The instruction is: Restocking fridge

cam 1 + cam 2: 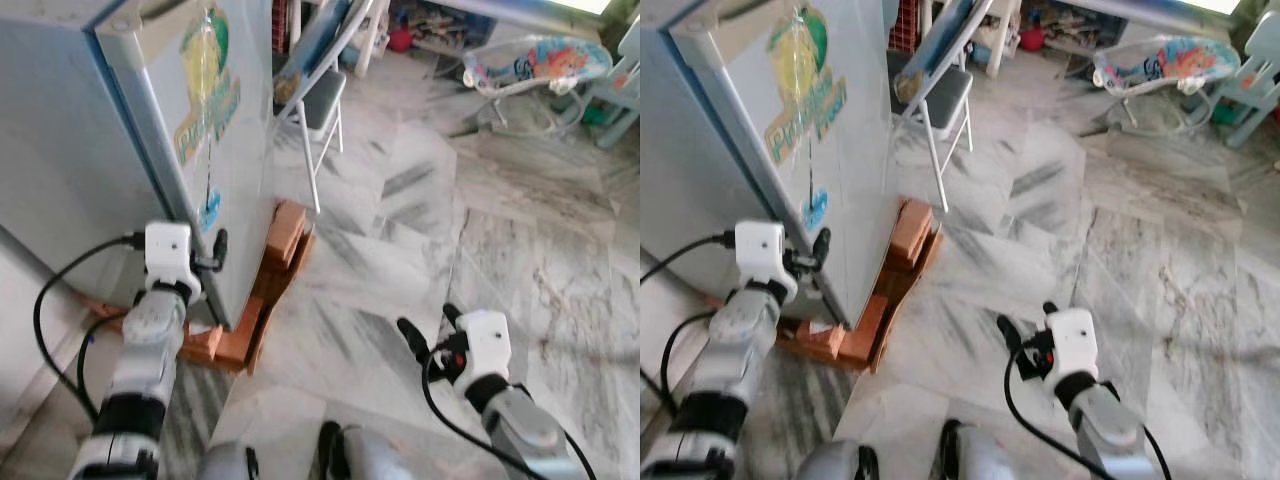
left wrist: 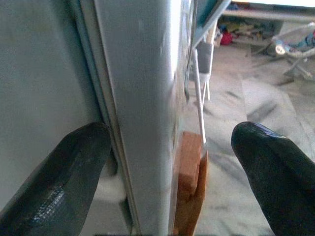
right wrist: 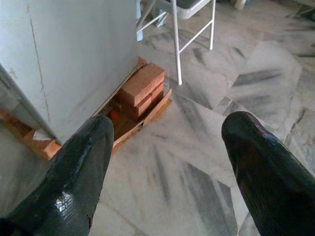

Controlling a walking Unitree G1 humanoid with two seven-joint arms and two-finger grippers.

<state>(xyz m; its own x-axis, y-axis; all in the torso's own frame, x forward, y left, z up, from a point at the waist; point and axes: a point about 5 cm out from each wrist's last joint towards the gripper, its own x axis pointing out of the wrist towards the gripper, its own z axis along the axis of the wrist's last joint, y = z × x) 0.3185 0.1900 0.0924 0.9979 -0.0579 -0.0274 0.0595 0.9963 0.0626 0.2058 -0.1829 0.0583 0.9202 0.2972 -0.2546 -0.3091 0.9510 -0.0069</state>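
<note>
The pale blue-grey fridge stands at my left, its door shut, with a yellow-green sticker on its front. My left gripper is up against the fridge's front corner at low height. In the left wrist view its fingers are open, one on each side of the door's edge, without closing on it. My right gripper hangs open over the marble floor to the right of the fridge, holding nothing. In the right wrist view, its fingers frame the fridge's base.
The fridge rests on red bricks and wooden boards that stick out onto the floor. A white folding chair stands just behind the fridge. A baby bouncer sits at the far right. Grey-veined marble floor spreads between them.
</note>
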